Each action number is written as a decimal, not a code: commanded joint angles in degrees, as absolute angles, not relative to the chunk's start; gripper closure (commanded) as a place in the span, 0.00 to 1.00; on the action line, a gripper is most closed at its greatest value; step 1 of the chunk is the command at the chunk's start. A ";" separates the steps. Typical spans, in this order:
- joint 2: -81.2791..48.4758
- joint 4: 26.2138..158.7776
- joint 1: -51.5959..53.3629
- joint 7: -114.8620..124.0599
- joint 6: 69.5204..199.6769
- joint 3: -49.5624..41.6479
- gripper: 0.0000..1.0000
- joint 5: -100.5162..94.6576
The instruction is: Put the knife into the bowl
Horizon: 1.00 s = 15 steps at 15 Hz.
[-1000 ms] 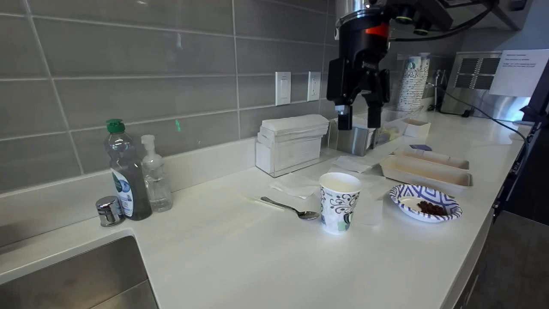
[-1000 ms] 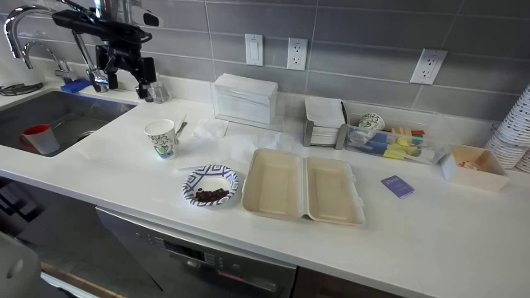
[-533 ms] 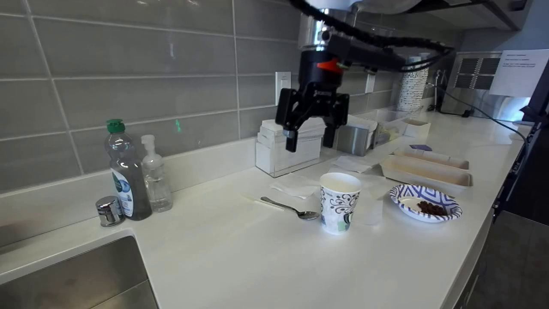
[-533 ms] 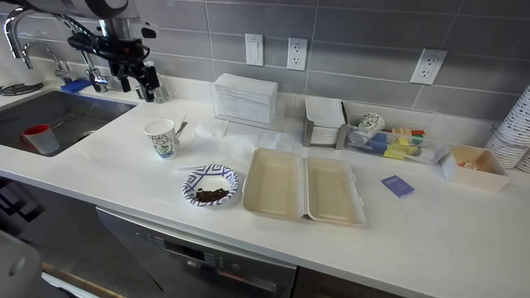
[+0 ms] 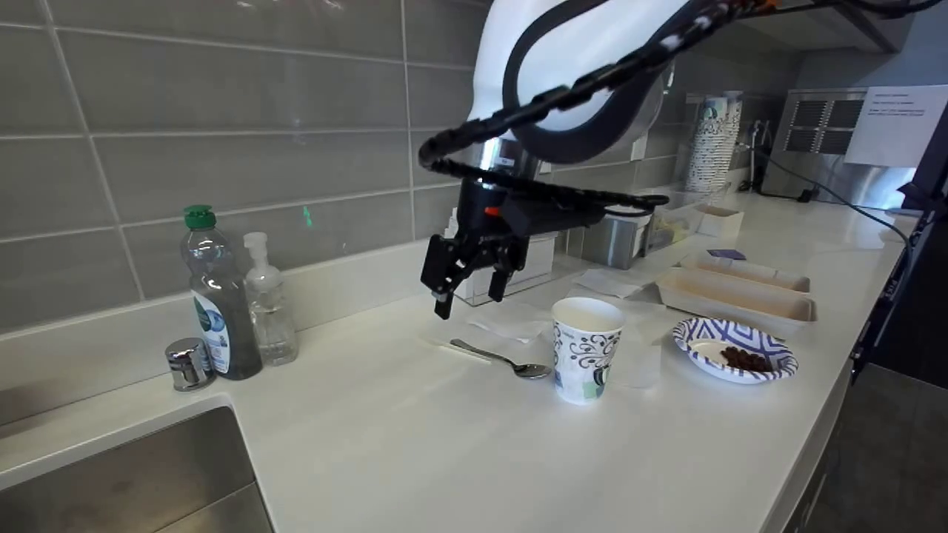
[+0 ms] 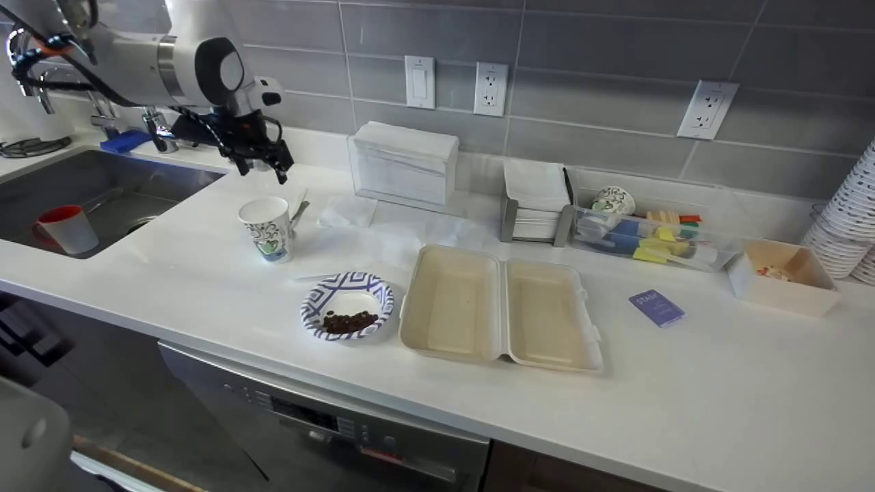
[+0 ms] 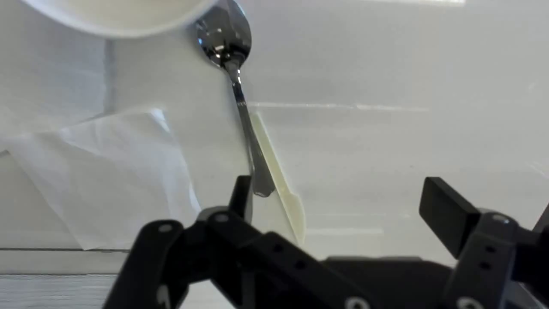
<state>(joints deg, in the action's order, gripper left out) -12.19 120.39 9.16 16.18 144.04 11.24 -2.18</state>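
Pale plastic knife [image 7: 282, 182] lying on the counter [image 5: 415, 444], right alongside the metal spoon [image 7: 242, 107]; above them hangs the gripper [image 7: 339, 193], jaws wide apart, holding nothing! With the spoon so close, closing there could pinch both. Farther out, the paper cup [image 5: 589, 355], contents unclear; then the paper bowl [image 6: 350, 298], dark brown bits [image 6: 348, 322] inside, perhaps coffee beans, beside an opened clamshell box [image 6: 451, 301].

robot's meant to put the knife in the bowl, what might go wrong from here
The pale knife lies alongside the handle of the metal spoon, so the open gripper might close on both, or on the spoon alone.
The paper cup stands by the spoon's wide end and could be bumped during the pick or carry.
The patterned bowl already holds dark bits, which a dropped knife might scatter.
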 commanded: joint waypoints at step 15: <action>-25.38 112.23 13.97 11.05 150.07 6.64 0.00 -4.88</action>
